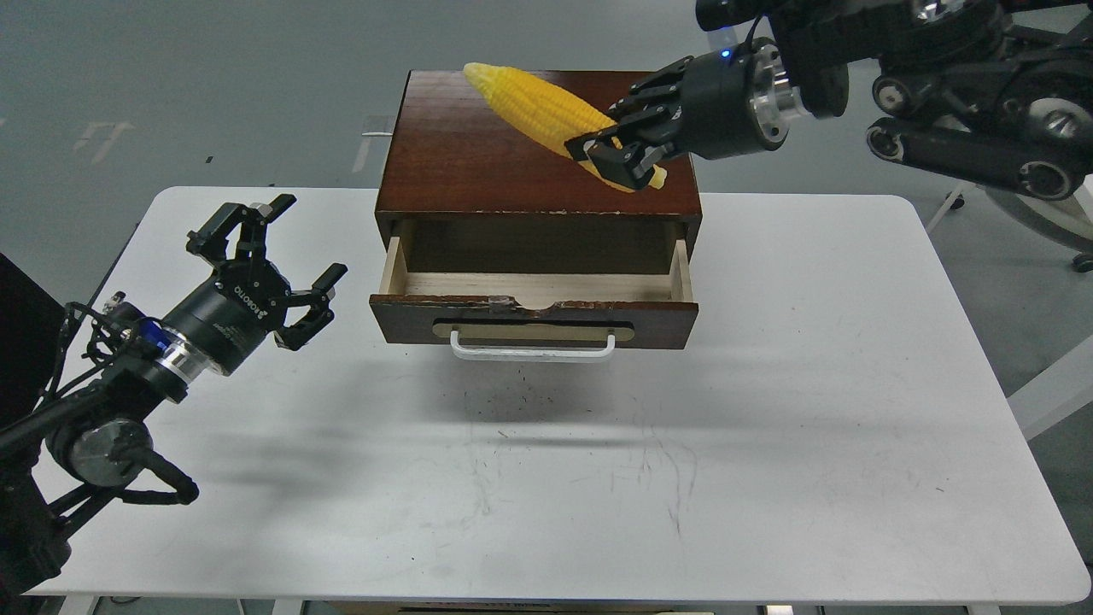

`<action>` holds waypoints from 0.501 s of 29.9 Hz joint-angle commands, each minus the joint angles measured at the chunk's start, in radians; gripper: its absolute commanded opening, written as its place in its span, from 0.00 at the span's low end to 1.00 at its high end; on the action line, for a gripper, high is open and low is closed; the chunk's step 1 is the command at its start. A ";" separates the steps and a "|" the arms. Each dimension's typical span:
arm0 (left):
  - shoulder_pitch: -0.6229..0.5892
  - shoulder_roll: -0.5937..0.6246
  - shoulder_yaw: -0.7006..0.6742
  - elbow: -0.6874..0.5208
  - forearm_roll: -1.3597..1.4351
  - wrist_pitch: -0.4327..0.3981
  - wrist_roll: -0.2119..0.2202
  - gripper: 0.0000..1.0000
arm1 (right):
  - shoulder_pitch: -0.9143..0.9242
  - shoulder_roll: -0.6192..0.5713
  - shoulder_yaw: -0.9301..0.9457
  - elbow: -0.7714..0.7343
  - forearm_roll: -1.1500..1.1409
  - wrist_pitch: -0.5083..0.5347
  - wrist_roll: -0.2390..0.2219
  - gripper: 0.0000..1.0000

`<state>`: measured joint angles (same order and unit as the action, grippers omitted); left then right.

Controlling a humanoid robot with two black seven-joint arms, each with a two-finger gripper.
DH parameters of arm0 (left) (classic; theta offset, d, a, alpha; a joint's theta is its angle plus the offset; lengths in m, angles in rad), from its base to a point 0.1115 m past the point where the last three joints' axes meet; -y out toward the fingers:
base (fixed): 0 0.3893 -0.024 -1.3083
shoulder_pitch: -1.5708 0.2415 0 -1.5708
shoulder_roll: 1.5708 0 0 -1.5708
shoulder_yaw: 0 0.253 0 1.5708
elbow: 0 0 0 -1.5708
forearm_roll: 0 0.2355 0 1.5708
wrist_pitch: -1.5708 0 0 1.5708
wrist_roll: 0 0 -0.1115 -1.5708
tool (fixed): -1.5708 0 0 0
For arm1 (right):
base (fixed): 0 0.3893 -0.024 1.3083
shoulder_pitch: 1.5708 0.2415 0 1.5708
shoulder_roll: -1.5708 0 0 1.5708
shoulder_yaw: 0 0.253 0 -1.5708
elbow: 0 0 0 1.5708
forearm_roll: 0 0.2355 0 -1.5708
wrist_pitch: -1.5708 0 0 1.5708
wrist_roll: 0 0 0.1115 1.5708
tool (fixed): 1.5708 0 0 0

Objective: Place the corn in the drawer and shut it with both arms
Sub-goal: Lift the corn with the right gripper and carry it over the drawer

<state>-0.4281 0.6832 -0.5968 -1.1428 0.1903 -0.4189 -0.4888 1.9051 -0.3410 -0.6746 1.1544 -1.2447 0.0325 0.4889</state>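
Note:
My right gripper (616, 152) is shut on the thick end of the bright yellow corn (538, 107) and holds it in the air over the top of the reddish-brown cabinet (478, 154), tip pointing up-left. The drawer (534, 301) is pulled open below, its pale wood inside bare, with a white bar handle (533, 348) on its front. My left gripper (277, 252) is open and empty, left of the drawer's front corner, above the white table (546, 478).
The table's front and right parts carry only scuff marks. A white chair base (1050, 171) stands off the table at the far right. Grey floor lies behind the cabinet.

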 commanded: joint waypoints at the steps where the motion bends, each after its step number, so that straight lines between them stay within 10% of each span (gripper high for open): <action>1: 0.000 0.006 -0.006 0.000 -0.002 0.000 0.000 1.00 | 0.000 0.043 -0.042 -0.008 -0.068 -0.074 0.000 0.25; 15: 0.003 0.007 -0.011 0.000 -0.002 -0.001 0.000 1.00 | -0.086 0.194 -0.172 -0.099 -0.102 -0.203 0.000 0.25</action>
<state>-0.4250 0.6902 -0.6081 -1.1429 0.1901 -0.4200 -0.4887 1.8422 -0.1649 -0.8402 1.0712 -1.3447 -0.1613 0.4886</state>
